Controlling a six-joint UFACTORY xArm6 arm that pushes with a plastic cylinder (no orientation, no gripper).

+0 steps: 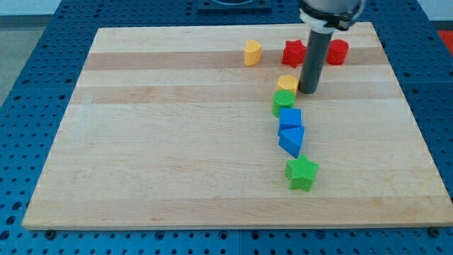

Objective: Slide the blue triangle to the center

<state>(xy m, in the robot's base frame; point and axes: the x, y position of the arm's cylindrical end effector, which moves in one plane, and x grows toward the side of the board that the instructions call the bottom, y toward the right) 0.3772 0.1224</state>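
Note:
The blue triangle (291, 139) lies right of the board's middle, its top touching a blue square block (289, 117). My tip (308, 91) is on the board above and to the right of them, just right of a yellow block (287, 83). A green round block (284, 102) sits between the yellow block and the blue square. A green star (302, 173) lies just below the blue triangle. These blocks form a near-vertical column.
A yellow block (253, 52), a red star (294, 52) and a red round block (337, 51) stand in a row near the view's top. The wooden board (156, 142) rests on a blue perforated table (28, 71).

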